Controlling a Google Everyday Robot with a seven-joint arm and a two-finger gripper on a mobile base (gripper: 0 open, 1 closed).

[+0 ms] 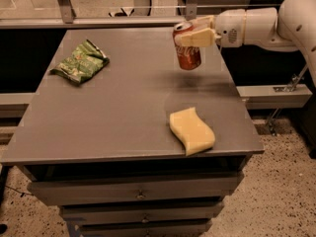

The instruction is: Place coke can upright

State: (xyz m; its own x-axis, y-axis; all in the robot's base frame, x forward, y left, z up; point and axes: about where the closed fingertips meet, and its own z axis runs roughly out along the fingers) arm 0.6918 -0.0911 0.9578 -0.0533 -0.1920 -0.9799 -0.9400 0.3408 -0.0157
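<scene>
The coke can [188,52] is red with a silver top and hangs nearly upright above the far right part of the grey table [123,107]. My gripper [193,33] reaches in from the right and is shut on the can's upper half, its tan fingers [197,37] across the can. The can's base is a little above the tabletop, with its shadow on the surface below.
A wavy yellow sponge [191,130] lies near the table's front right edge. A green snack bag [80,62] lies at the far left. My white arm [261,26] stretches in from the right. Drawers [138,194] sit under the tabletop.
</scene>
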